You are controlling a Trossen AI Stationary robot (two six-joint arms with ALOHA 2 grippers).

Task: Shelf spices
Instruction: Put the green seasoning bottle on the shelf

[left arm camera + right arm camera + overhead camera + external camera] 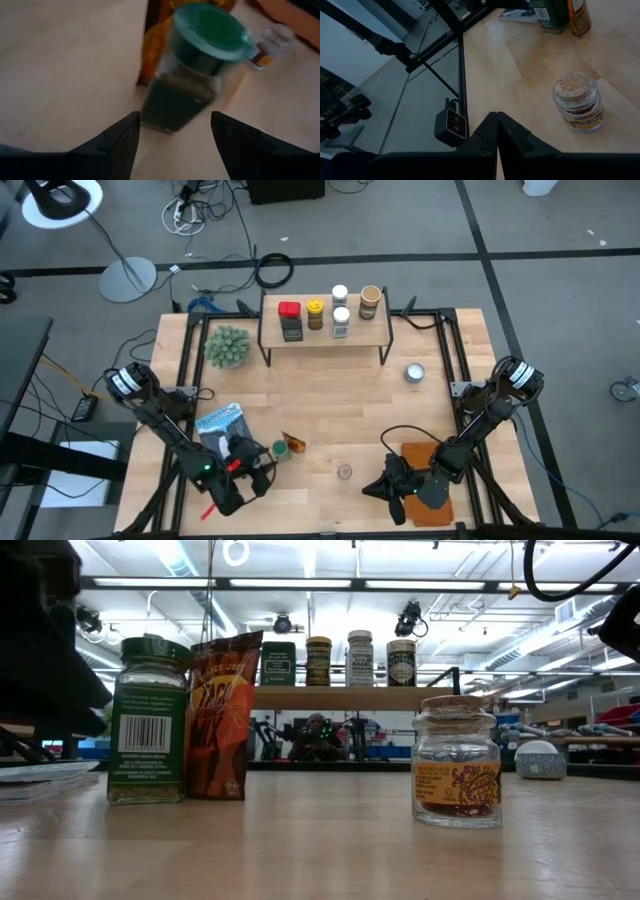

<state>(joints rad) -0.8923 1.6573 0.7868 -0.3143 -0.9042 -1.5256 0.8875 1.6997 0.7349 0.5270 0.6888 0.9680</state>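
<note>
A green-lidded spice jar (192, 75) stands upright on the table, seen too in the high view (279, 450) and the low view (148, 720). An orange spice packet (222, 715) stands right beside it. My left gripper (172, 147) is open, its fingers on either side of the jar's base and just short of it, touching nothing. A small cork-topped glass jar (577, 102) stands alone near the table's front middle (345, 472). My right gripper (496, 120) is shut and holds nothing, near the front edge. Several spices (316, 313) stand on the shelf (372, 332) at the far side.
A fuzzy green plant ball (228, 347) sits far left and a round silvery tin (415, 373) far right. A blue-and-white packet (220, 420) lies by my left arm. An orange-brown mat (428, 455) lies under my right arm. Bare wood lies between the shelf and the front jars.
</note>
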